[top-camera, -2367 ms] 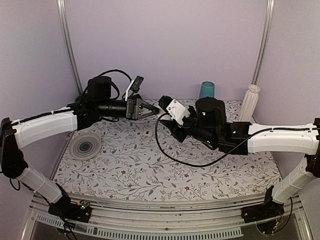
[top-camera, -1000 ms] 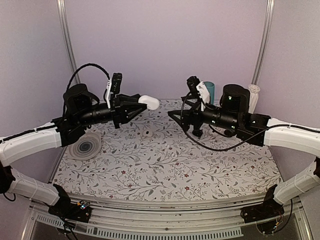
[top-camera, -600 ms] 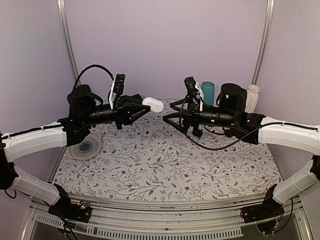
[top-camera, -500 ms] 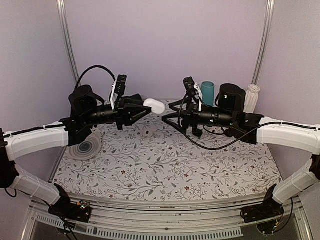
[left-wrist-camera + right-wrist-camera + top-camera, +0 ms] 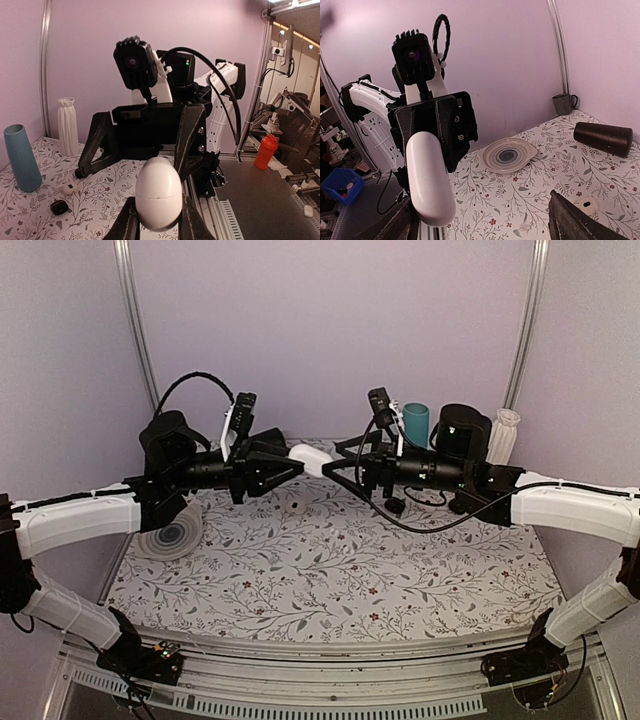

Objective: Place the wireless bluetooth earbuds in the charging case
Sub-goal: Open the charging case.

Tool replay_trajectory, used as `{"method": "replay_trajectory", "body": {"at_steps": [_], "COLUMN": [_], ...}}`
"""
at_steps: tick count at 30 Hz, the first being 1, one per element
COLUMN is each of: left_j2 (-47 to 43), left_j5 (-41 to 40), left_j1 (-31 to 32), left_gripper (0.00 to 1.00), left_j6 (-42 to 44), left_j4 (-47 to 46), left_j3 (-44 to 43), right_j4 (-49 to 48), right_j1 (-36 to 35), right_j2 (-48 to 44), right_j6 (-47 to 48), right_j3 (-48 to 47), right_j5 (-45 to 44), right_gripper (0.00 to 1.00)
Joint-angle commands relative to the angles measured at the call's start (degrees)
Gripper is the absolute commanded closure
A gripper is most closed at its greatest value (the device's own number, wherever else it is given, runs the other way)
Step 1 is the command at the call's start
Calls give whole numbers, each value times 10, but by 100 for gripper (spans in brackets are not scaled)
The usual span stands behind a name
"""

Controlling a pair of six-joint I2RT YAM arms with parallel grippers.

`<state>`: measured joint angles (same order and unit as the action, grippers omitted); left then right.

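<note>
**Arms.** Both arms are raised off the bench (image 5: 330, 570) and point at each other across its middle. One second back a small gap lay between them. It has narrowed step by step, and only the case now lies between the tips.

**Left tool** (image 5: 296, 462): closed on the charging case (image 5: 308, 459). It holds the case by one end in mid-air, well above the bench, with the free end towards the right arm. In the left wrist view the two fingers pinch the lower part of the case (image 5: 158, 194). A thin seam runs round the case and the lid looks shut.

**Right tool** (image 5: 330, 462): open, with its fingers spread wide. In the overhead view the tips reach the free end of the case. In the right wrist view the case (image 5: 429, 185) sits towards the left finger rather than centred. I cannot tell whether anything touches yet.

**Meaning (judgement).** The approach is finished, and the next act is a grip by the right tool. That could be a handover or a two-handed lid opening, and I cannot tell which. The off-centre case risks a glancing pinch on smooth plastic.

**Small items.** A white round piece (image 5: 69, 188) with a dark centre and a black lump (image 5: 59, 207) lie on the bench, close together and well apart from the case. No earbud is in either tool, so insertion has not started.
</note>
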<state>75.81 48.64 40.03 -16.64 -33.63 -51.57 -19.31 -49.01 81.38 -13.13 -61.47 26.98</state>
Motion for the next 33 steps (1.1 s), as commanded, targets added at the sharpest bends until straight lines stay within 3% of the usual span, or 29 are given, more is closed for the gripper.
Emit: {"method": "replay_trajectory", "body": {"at_steps": [1, 23, 33], "left_j2": [1, 3, 24], "left_j5": [41, 47, -52], "left_j1": [10, 15, 9], "left_gripper": [100, 100, 100], "left_j6": [-9, 9, 5], "left_j4": [-29, -15, 6], "left_j3": [7, 11, 7], "right_j4": [-13, -10, 4], "right_j1": [9, 30, 30], "right_j2": [6, 3, -1], "right_j6": [-22, -48, -37], "right_j3": [-11, -8, -8], "right_j5": [-3, 8, 35], "right_gripper": [10, 9, 9]}}
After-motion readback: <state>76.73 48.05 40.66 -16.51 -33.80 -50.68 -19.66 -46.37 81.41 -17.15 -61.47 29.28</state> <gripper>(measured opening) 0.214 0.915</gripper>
